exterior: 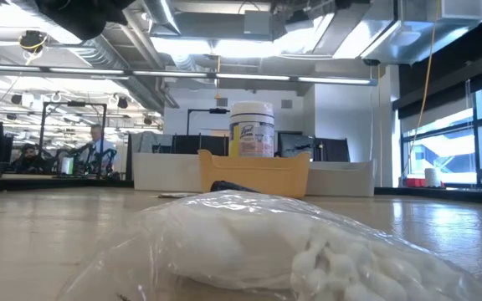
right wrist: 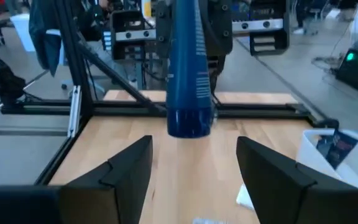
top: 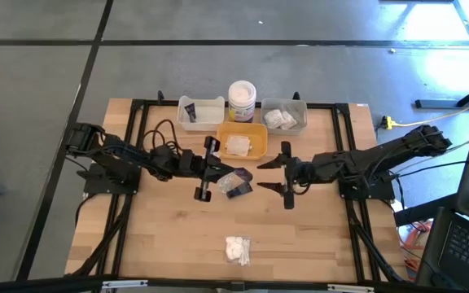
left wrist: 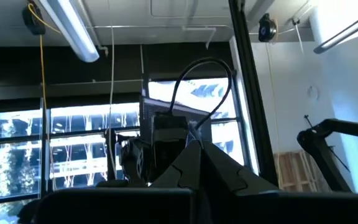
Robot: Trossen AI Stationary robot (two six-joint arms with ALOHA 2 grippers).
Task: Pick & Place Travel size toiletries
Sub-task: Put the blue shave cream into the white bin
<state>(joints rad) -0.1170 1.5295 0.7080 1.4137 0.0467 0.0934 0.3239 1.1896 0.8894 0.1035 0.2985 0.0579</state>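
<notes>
The pale wooden worktop (top: 169,236) stood on grey floor beneath bright ceiling lights. A crinkly clear-wrapped fluffy piece (top: 238,249) lay near its front edge. Left end effector (top: 204,169) hung shut over a wrapped packet (top: 236,184); right end effector (top: 284,175) gaped, empty.

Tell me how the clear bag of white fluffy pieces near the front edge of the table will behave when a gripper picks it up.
The clear bag looks soft and loosely filled, so it will probably sag and crumple rather than hold its shape. Its fluffy white contents suggest it is light for its size. The shiny wrap may be slippery, so fingers could slide off a shallow pinch. It lies flat; rolling seems unlikely.
</notes>
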